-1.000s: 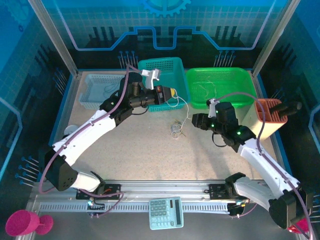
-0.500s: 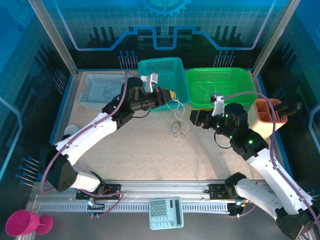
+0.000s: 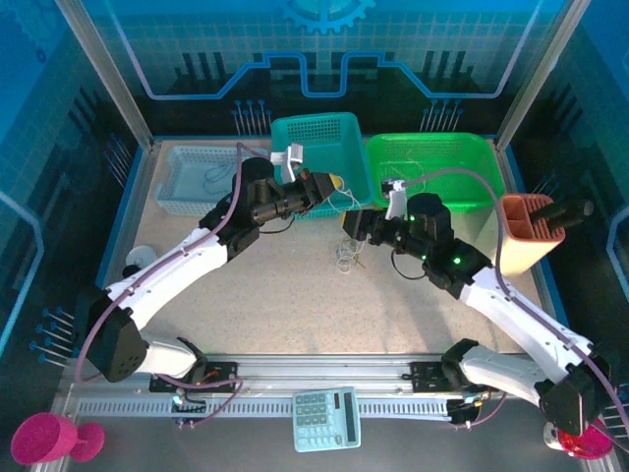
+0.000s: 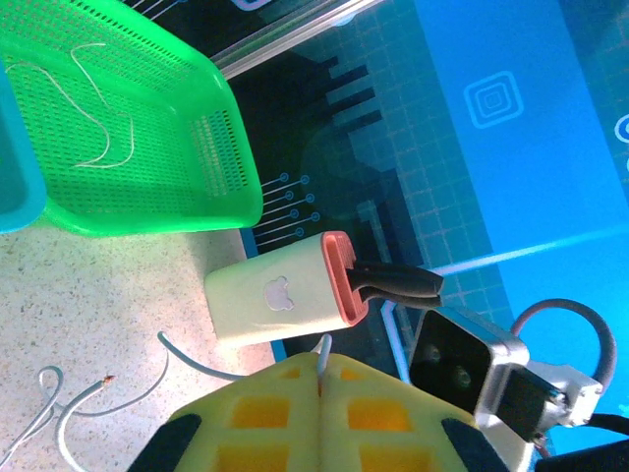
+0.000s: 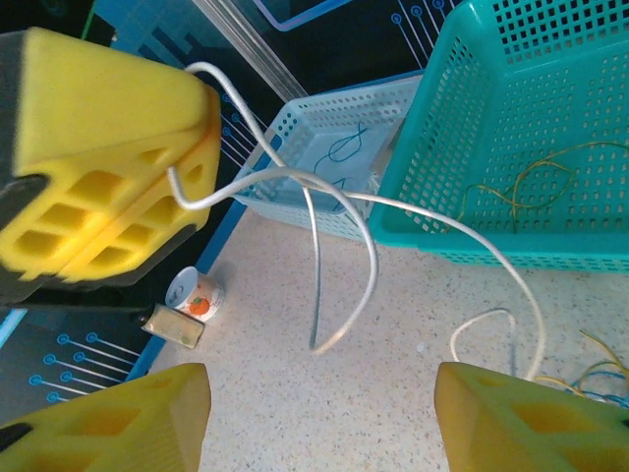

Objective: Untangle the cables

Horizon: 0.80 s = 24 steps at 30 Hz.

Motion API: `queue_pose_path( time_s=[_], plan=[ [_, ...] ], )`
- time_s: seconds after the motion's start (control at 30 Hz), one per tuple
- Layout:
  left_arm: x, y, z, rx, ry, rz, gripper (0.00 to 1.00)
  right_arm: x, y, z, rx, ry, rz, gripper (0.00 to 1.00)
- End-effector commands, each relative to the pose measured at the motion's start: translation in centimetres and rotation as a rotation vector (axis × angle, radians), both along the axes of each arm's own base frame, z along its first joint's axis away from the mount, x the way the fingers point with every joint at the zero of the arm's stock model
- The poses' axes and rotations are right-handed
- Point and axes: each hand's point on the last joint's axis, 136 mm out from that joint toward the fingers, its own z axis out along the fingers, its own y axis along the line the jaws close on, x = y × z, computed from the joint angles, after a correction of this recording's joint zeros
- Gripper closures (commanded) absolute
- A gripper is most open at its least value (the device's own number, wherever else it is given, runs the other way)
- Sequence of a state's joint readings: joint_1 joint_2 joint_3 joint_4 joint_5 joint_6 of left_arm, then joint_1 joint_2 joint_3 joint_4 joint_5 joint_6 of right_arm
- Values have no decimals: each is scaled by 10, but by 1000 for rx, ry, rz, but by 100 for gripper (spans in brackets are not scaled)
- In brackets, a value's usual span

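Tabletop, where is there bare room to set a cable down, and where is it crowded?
Bare: the speckled tabletop between the white left forearm and right forearm, bordered nearside by the metal rail. Crowded: in front of the teal plastic basket, where the left pincer, shut on a thin white cable, faces the open right pincer by the loose cable tangle.

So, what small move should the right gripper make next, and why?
Probably ease the right gripper forward and shut it on the white cable. The left gripper is shut on that cable, its loop hangs ahead of the open right jaws, and the rest trails to the tangle. A second grip would let the two pull it free.
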State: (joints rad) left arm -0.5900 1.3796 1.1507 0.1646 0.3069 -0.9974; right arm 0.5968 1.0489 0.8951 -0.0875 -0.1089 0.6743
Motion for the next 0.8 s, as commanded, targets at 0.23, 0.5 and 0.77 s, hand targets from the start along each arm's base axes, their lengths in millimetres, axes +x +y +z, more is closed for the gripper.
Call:
queue_pose_path(
  time_s=[0.23, 0.5, 0.77],
  plan=[
    [-5, 6, 14, -43, -32, 12, 100, 23, 14, 17, 49, -48, -34, 52],
    [-5, 6, 11, -35, -32, 11, 100, 24, 7, 20, 49, -52, -42, 99],
    [4, 10, 11, 58, -58, 9, 36, 4, 5, 33, 98, -47, 7, 100]
  ],
)
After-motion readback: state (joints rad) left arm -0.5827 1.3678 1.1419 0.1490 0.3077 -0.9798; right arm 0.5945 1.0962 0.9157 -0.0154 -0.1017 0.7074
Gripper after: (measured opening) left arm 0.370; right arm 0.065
